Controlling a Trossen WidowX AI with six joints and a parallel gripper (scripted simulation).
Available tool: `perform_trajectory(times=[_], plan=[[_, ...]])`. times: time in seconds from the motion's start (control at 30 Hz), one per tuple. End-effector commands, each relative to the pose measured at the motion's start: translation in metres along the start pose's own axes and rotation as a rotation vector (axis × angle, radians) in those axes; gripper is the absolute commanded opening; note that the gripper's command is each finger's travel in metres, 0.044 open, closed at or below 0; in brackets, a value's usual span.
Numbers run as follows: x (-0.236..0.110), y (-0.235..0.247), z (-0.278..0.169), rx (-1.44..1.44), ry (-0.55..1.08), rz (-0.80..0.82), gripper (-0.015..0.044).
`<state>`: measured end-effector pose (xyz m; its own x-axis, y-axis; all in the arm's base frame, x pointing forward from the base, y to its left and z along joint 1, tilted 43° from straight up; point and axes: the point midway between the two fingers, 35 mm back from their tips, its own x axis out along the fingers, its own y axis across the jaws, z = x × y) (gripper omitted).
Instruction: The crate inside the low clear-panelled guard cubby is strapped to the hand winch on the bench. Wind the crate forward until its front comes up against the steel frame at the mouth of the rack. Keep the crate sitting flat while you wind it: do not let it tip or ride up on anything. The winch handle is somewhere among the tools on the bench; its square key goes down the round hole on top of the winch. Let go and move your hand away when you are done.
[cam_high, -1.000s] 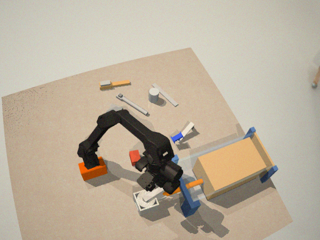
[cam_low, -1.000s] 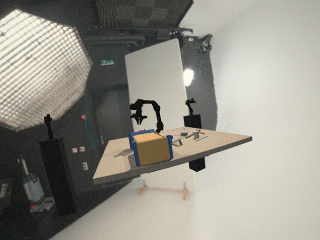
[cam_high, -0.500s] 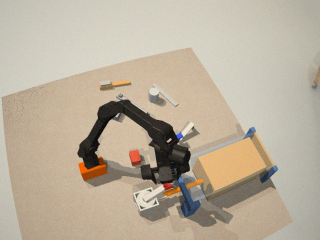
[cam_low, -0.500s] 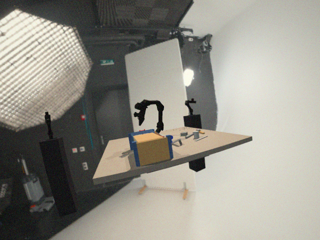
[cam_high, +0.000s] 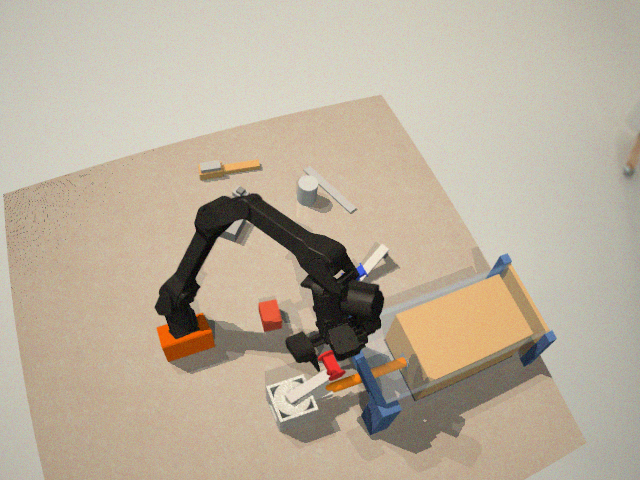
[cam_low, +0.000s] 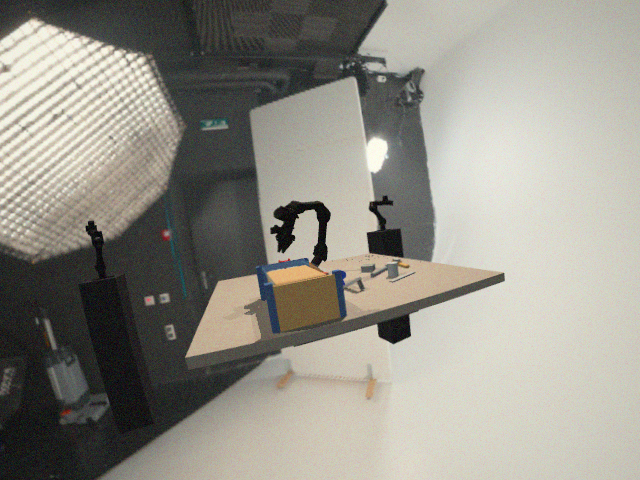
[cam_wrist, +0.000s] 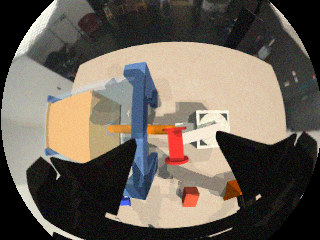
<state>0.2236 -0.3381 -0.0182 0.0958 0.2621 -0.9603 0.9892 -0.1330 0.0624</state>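
The tan crate (cam_high: 460, 325) (cam_low: 305, 304) (cam_wrist: 70, 127) sits flat inside the clear-panelled cubby. An orange strap (cam_high: 386, 367) (cam_wrist: 120, 128) runs from its front through the blue frame (cam_high: 373, 396) (cam_wrist: 140, 94) to the white winch (cam_high: 295, 403) (cam_wrist: 215, 120). A short gap shows between the crate front and the frame. The pale handle (cam_high: 305, 388) sits in the winch, and its red knob (cam_high: 330, 363) (cam_wrist: 176, 147) stands up at its outer end. My gripper (cam_high: 323, 348) (cam_low: 283, 242) (cam_wrist: 176, 139) is open and empty, just above the knob with a finger on either side.
A red block (cam_high: 270, 314) (cam_wrist: 191, 196) lies near the arm's orange base (cam_high: 186, 341). A blue-tipped tool (cam_high: 373, 259), a grey cylinder (cam_high: 307, 190), a grey bar (cam_high: 330, 189) and an orange-handled brush (cam_high: 229, 167) lie farther back on the bench (cam_high: 103, 289).
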Motion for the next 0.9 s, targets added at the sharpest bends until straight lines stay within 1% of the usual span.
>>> perform_trajectory(times=[0.0, 0.87], plan=[[0.007, -0.001, -0.004, -0.009, 0.005, -0.009, 0.044], [0.046, 0.0, -0.021, -0.009, 0.008, -0.005, 0.044]])
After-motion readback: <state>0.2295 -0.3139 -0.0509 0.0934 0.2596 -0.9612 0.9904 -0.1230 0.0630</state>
